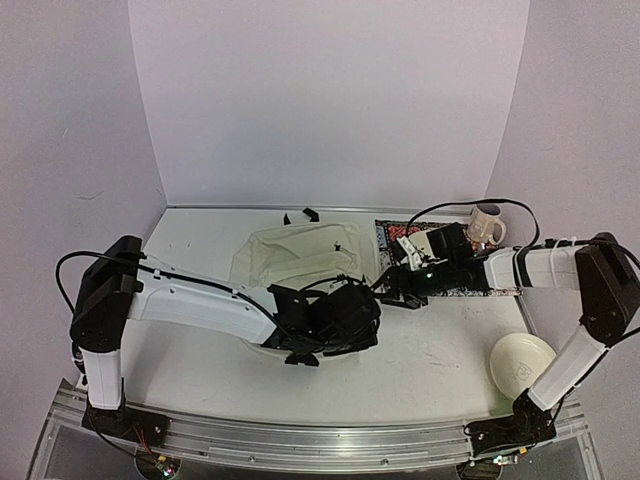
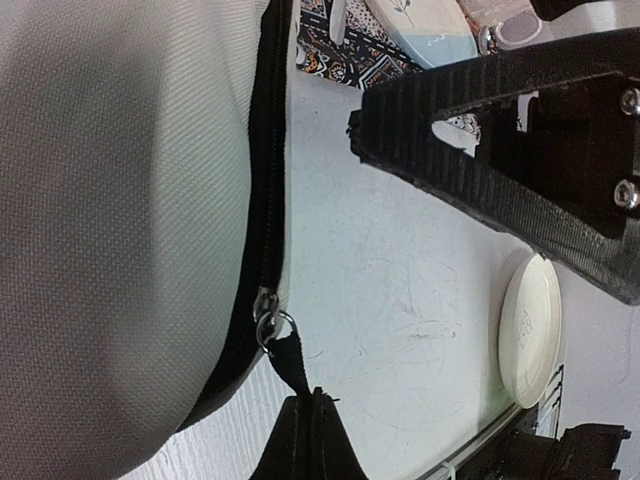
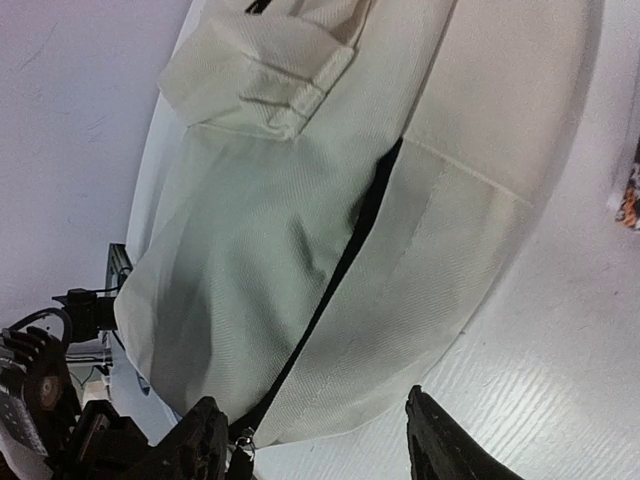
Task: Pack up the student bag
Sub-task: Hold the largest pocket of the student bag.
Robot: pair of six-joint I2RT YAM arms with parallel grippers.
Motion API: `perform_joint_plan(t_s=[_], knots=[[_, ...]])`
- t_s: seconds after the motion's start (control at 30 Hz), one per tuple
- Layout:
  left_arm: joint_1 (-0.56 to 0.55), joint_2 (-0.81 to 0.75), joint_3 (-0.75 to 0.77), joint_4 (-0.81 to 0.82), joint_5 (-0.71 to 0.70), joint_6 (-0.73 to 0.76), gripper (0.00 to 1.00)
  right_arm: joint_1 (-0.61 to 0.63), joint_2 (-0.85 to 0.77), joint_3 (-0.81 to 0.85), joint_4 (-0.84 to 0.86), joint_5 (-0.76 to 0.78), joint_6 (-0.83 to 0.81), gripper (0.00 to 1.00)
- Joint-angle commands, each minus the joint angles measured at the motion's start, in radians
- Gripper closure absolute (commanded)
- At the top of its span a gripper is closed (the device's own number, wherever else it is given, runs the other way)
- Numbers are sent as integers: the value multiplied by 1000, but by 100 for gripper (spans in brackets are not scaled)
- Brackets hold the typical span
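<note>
Left wrist view had my left pincer (image 2: pixel 308 402) pinched shut on the black tab (image 2: pixel 290 362) that hung from the ring (image 2: pixel 272 326) of the zipper (image 2: pixel 268 170), with only that strap end between the fingers. The bag (image 2: pixel 120 220) filled the left half of that view, cream weave with the zipper running down its edge. Beside it lay bare table (image 2: pixel 400 300), and a white dish (image 2: pixel 530 330) sat near the front edge, well apart from the bag.

Right wrist view showed my right pincer (image 3: pixel 312 400) with its jaws standing apart and nothing between them but the bag's rounded corner and table below. The ring lay just beside one of its fingers (touching or not, I could not tell). A dark gap ran along the zipper up the middle of the bag.

From above, the bag lay flat in the middle of the table, toward the back wall, with black buckles (image 1: pixel 300 215) at its far edge. My left pincer was at its near edge and my right at its near right corner. A patterned mat (image 1: pixel 392 235) lay just beside the bag's right side, and a mug (image 1: pixel 487 225) stood at the mat's far right end.
</note>
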Motion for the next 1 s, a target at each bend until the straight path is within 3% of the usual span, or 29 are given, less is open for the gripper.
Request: perform_joint_plan(t_s=[0.0,0.3,0.47,0.77,0.97], knots=[[-1,-44,3,21,13,28,100,23,28,-13,107,-95,95,39],[-9,-31,56,22,38,101,100,48,93,2,139,-109,123,43],[-13,-47,50,22,34,128,100,49,111,11,147,-128,121,59],[-16,-76,17,22,65,180,100,48,127,59,126,-117,103,99],[-21,-132,-43,19,73,198,100,36,102,87,16,19,39,100]])
